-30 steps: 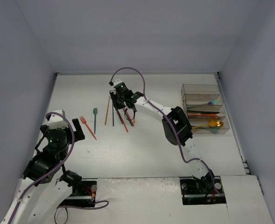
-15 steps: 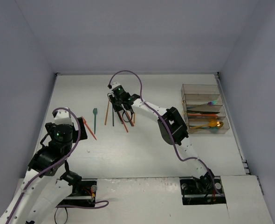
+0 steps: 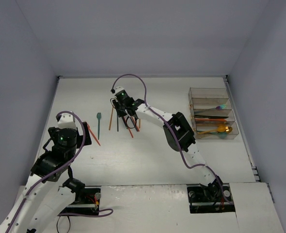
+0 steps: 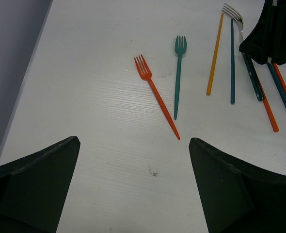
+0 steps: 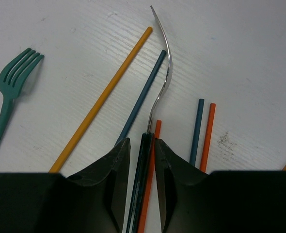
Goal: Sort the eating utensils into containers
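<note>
Step in hand: taking the steel-headed fork [image 5: 163,73] out of the loose cluster at mid-table. My right pincer [image 5: 142,141] is drawn in to a narrow gap with the fork's dark handle between the pads. I judge this not yet a grip on the handle, as the wrist view does not show contact on both faces. An orange chopstick [image 5: 156,131] lies along the handle and its end runs into the same gap, so it may be pinched or dragged along. A blue chopstick [image 5: 143,87] lies just beside the handle on the other side, a yellow chopstick [image 5: 104,97] beyond that, and a teal fork [image 5: 12,82] further out. Plan: close on the handle, then lift straight up and slowly, watching the orange stick. If it rises too, set down, ease the jaws a little and re-seat on the handle alone. The fork's head shows edge-on and curved, so it may be rolled between the pads; I should keep the wrist level in transit to stop it pivoting. The containers [image 3: 208,89] stand in a row at the right edge of the table [image 3: 133,160], well apart from the cluster. The nearer bins already hold utensils, a gold spoon [image 3: 224,128] among them. I cannot tell from overhead which bin takes forks, so I should check before release. My left pincer [image 4: 134,141] is spread wide and holds nothing, hanging near an orange fork [image 4: 155,94]. The two paths should be kept apart.
</note>
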Robot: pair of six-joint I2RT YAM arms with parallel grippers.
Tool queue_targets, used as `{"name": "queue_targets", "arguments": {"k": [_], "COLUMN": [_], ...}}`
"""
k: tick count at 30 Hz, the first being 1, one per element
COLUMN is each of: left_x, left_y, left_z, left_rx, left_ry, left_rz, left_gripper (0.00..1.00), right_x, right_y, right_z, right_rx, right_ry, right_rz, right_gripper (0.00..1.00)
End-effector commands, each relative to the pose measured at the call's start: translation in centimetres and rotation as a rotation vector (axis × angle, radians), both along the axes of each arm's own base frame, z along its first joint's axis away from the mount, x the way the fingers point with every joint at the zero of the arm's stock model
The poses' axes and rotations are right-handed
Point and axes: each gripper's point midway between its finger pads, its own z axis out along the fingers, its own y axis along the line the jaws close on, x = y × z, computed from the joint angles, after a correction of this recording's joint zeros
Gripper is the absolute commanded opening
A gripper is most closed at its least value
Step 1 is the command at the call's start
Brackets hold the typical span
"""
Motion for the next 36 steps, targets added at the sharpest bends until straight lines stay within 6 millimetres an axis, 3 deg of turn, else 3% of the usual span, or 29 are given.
{"name": "queue_targets", "arguments": {"k": [1,22,26,31,36], "left_x": [0.6,0.6,0.6,0.6,0.6], "left_y": [-0.2,-0.4,-0.4,-0.4,-0.4], "left_z": [1.0,0.9,0.9,0.9,0.9], "left_rx": [-0.017,-0.020,-0.020,-0.021,-0.021], "left_ry": [-0.031,-0.027,-0.027,-0.026,-0.028], "left_rz": [0.007,-0.004,-0.003,-0.004,-0.003], "left_gripper": [0.95,0.95,0.95,0.95,0.95], "right_x": [0.7,0.0,0.1,0.5,1.0], "right_y": [0.4,0.8,0.7,0.6,0.9], "right_z": [1.4,-0.7,-0.7,0.5,4.6], "right_rx": [0.012,-0.016,-0.019,-0.025,0.022], "right_ry": [-0.058,-0.039,-0.041,-0.075,-0.128], "right_rz": [-0.022,-0.010,-0.015,-0.029,-0.043], "right_gripper": [0.24,0.23,0.17,0.00,0.00]}}
